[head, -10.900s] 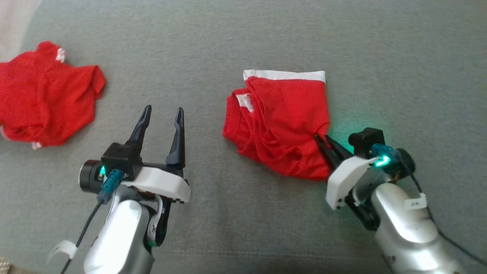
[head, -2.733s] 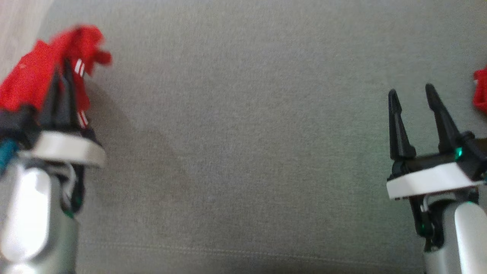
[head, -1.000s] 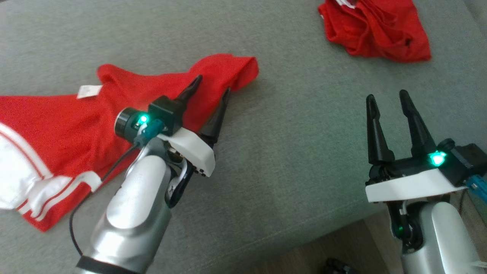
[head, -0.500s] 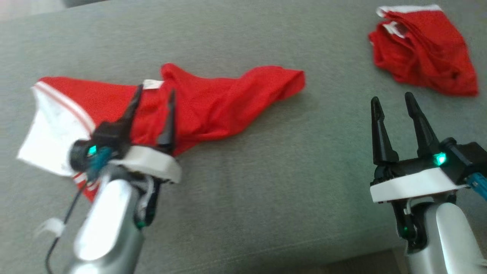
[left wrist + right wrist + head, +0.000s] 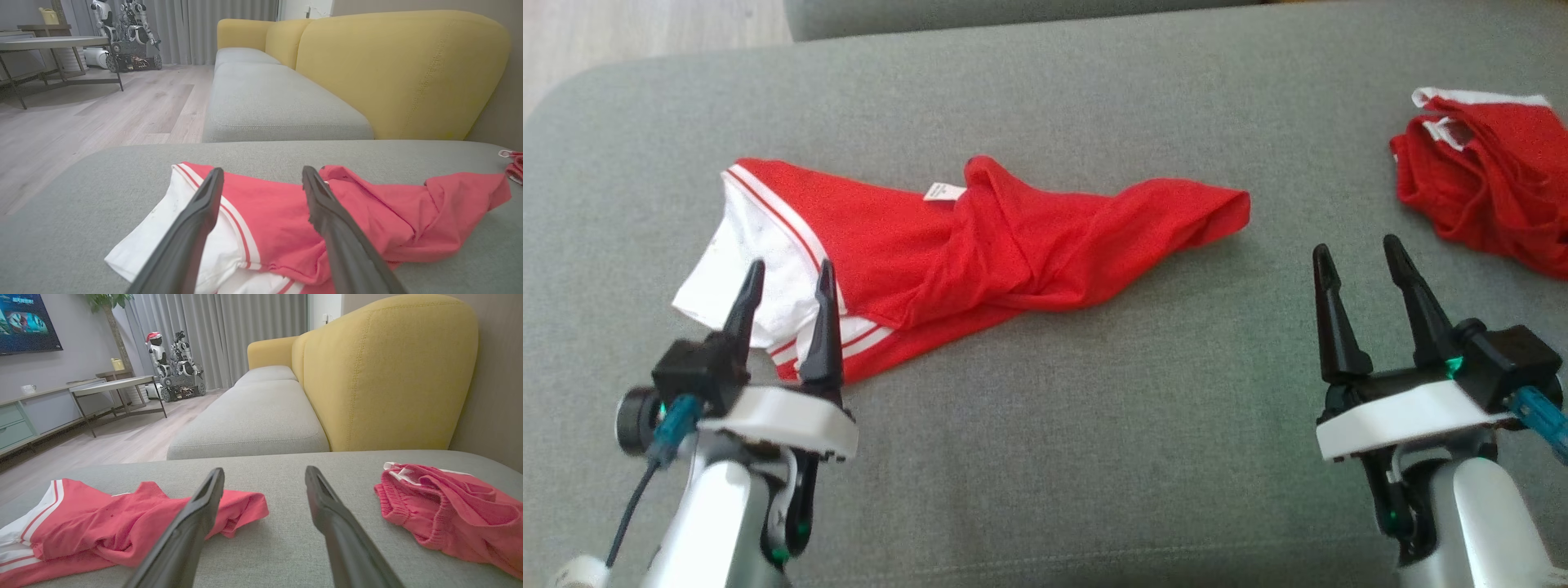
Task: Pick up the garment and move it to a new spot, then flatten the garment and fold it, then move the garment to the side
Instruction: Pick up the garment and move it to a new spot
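The garment [image 5: 980, 245] is red with a white, red-striped end. It lies crumpled and stretched out on the grey cushion [image 5: 1054, 392], white end to the left; it also appears in the left wrist view [image 5: 286, 220] and the right wrist view [image 5: 122, 526]. My left gripper [image 5: 786, 278] is open just in front of the white end, nothing between its fingers. My right gripper [image 5: 1356, 255] is open over bare cushion, to the right of the garment's red tip.
A second red garment [image 5: 1486, 188] lies bunched at the far right of the cushion, also in the right wrist view [image 5: 445, 514]. Behind the cushion stands a yellow sofa back [image 5: 400, 69]. Wooden floor [image 5: 81, 122] lies past the cushion's left edge.
The head camera has swung, so the scene shifted. My left gripper has drawn back from over the garment's middle to its white end. The garment lies released on the cushion.
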